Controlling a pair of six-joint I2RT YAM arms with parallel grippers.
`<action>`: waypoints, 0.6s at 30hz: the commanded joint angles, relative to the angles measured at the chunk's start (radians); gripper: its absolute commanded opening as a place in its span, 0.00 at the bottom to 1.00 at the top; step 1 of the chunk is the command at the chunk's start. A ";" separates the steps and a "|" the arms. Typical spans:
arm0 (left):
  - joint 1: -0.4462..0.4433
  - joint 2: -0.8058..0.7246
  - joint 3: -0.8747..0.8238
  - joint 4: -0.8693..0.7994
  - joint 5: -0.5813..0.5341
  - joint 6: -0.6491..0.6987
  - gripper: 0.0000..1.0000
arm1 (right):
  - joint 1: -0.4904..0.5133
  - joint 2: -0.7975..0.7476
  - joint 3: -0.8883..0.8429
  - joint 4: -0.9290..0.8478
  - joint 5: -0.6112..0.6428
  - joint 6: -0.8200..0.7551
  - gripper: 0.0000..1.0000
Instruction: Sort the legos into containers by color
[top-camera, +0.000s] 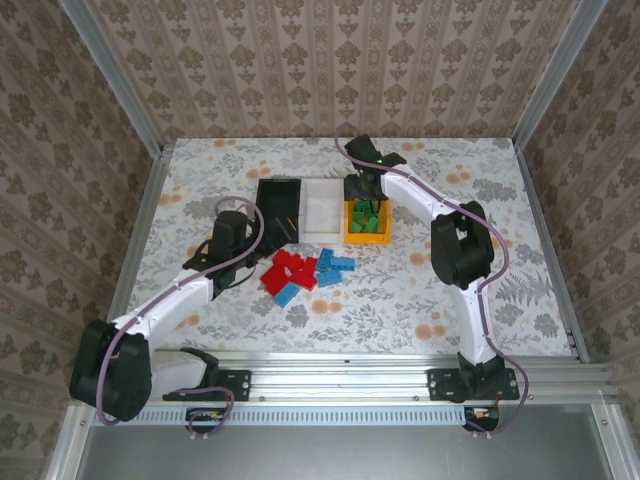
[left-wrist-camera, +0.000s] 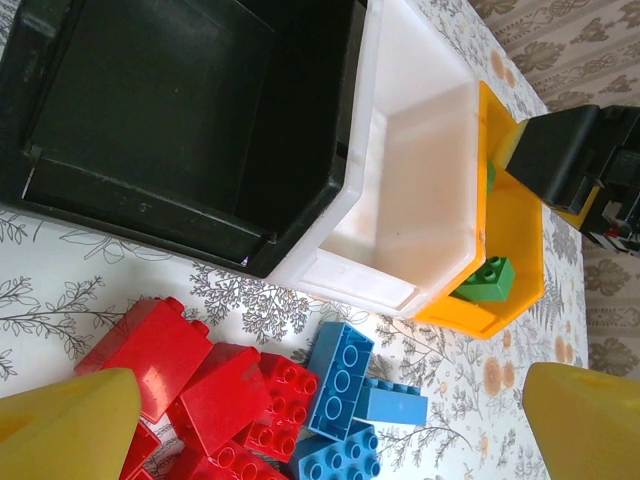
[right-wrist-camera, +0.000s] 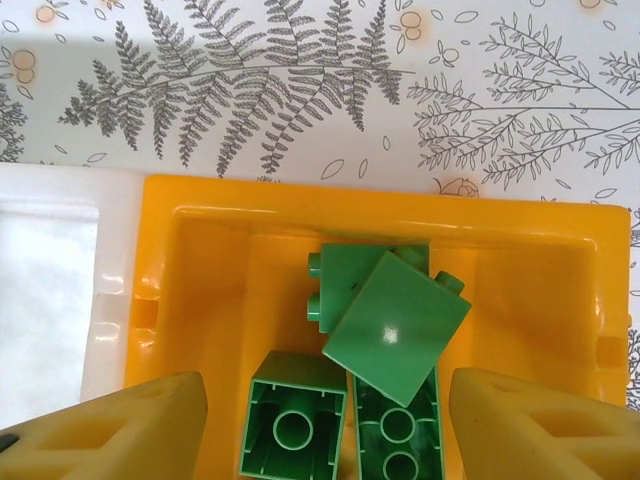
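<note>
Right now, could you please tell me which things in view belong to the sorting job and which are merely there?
Part of the job:
red bricks, blue bricks, green bricks, orange-yellow bin holding the green ones, white bin, black bin.

Merely there:
floral table cover, aluminium rail at the near edge.

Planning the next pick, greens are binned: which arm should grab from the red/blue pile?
Left. The left claw, open, hovers over the red and blue legos; the right claw is off above the orange bin.
</note>
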 joint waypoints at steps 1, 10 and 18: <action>-0.005 -0.040 0.025 -0.055 -0.020 0.053 1.00 | 0.046 -0.139 -0.064 -0.002 0.034 -0.016 0.65; 0.080 -0.242 -0.158 -0.119 -0.061 0.025 0.99 | 0.324 -0.453 -0.448 0.088 0.162 0.083 0.48; 0.101 -0.376 -0.231 -0.184 -0.059 0.018 1.00 | 0.440 -0.385 -0.576 0.119 0.204 0.098 0.49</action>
